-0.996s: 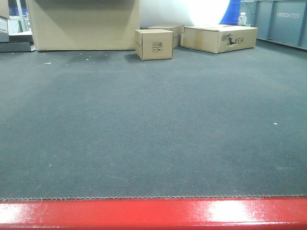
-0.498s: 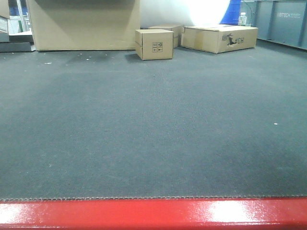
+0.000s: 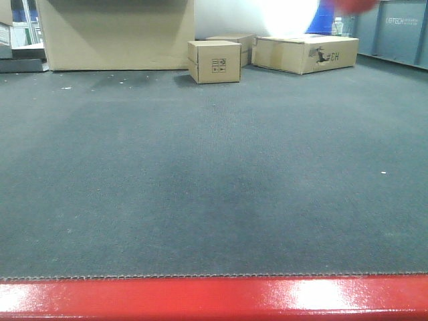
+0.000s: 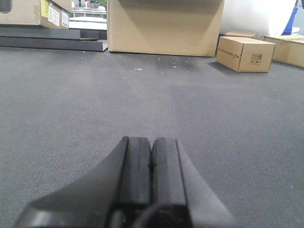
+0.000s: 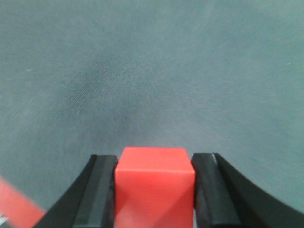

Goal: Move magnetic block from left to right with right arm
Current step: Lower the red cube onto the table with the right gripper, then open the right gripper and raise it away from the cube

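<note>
- right gripper [image 5: 154,190] clamped on magnetic block [image 5: 154,183], smooth red cube at 6 o'clock over ribbed grey carpet [image 5: 152,71]
- left gripper [image 4: 151,166] black pads pressed together, holding nothing
- cardboard box [image 3: 214,61] at 12 o'clock

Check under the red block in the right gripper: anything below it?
Only bare gray carpet shows beneath and ahead of the magnetic block, which sits clamped in the right gripper. The patch directly below the block is hidden by the block itself.
</note>
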Robot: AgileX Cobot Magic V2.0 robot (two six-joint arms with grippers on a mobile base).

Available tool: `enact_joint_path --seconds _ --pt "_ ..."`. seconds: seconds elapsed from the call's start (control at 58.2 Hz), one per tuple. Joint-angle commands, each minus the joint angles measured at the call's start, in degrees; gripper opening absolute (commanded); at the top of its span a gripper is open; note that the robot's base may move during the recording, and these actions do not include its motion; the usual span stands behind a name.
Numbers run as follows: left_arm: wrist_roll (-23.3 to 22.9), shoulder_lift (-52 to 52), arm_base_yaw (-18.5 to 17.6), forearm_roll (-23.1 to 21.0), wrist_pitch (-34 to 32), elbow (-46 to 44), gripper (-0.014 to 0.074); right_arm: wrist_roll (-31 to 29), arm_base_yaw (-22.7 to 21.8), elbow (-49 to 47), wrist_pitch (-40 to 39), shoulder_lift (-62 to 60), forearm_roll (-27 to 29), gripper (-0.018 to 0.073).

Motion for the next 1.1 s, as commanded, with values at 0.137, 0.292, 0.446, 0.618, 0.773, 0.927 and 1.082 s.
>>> enact_joint_path --seconds 0.137,0.292,0.446,0.618,0.773,0.927,1.082 --pt "-0.34 -0.54 -0.03 -0.27 -4.83 0.55 -0.0126 1.78 0.03 -14.82 1.77 16.54 4.07 0.0213" --pt "-0.34 -0.54 -0.03 -0.27 -4.83 0.55 -0.0126 3.37 0.03 -19.3 2.3 26.32 5.25 0.0213" --pt "-0.34 -0.54 -0.03 -0.27 -4.83 0.55 -0.0126 4.23 0.03 -20.48 2.12 32.06 5.2 0.0213" --pt "-0.34 -0.54 -0.03 -0.27 -4.83 0.55 -0.0126 4.23 -0.08 -20.48 1.48 33.61 4.98 0.022" --pt "-0.34 -0.54 -0.03 -0.27 -4.83 0.55 -0.0126 4.23 -0.26 -20.48 1.48 33.61 4.76 0.0284" --pt "-0.34 -0.54 -0.03 -0.27 -4.83 0.55 -0.0126 4.23 -0.26 -20.8 1.46 33.61 4.76 0.056" --pt "-0.34 -0.54 -0.03 -0.27 -4.83 0.55 -0.0126 4.23 -0.26 -23.03 4.45 33.22 4.76 0.0627"
